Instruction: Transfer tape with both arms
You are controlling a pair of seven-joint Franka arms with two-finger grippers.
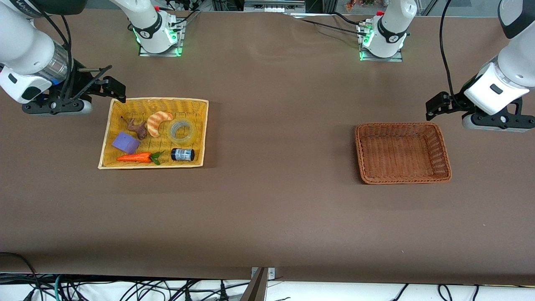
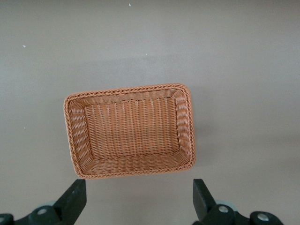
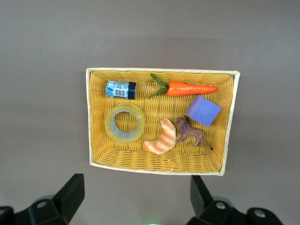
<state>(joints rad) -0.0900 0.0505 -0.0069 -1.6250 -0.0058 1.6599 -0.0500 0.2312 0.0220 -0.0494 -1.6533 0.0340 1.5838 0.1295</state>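
Item 1: tape (image 1: pixel 182 130), translucent yellowish ring, lying flat in yellow basket (image 1: pixel 109 138) at the right arm's end of table. Croissant (image 1: pixel 158 122) just beside it; dark jar (image 1: pixel 182 154) nearer the front camera. Also in basket: carrot (image 1: pixel 134 157), purple block (image 1: pixel 125 142), brown animal figure (image 1: pixel 138 128), prob. a lion.

Item 2: brown basket (image 1: pixel 444 152), nothing in it, at the left arm's end; well apart from yellow basket.

Item 3: right gripper (image 1: pixel 94 94), over table just beside yellow basket's edge, fingers spread, nothing held.

Item 4: left gripper (image 1: pixel 451 108), over table beside brown basket, fingers spread, nothing held; arm waits.

Status: pick not yet begun; approx. start of task. Next move likely calls for right gripper over the tape, then down w/ one finger into the hole, clear of croissant.
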